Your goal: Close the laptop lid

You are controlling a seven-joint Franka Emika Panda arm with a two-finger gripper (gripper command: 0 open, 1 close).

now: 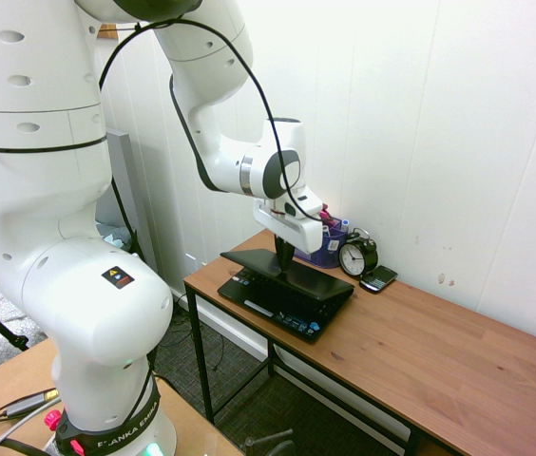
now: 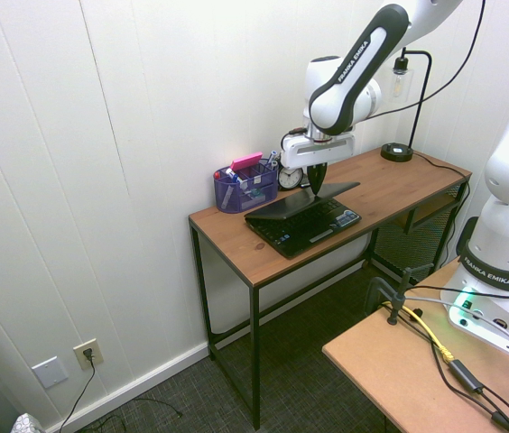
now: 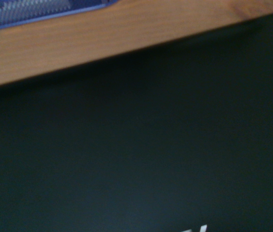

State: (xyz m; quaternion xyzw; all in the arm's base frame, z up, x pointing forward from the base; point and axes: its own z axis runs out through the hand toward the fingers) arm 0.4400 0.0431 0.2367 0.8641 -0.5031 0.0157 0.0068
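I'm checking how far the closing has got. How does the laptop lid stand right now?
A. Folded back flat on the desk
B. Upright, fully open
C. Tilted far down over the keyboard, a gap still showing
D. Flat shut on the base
C. The laptop lid slants low over the keyboard with a wedge of gap left at the front, and the shut gripper presses down on its back.
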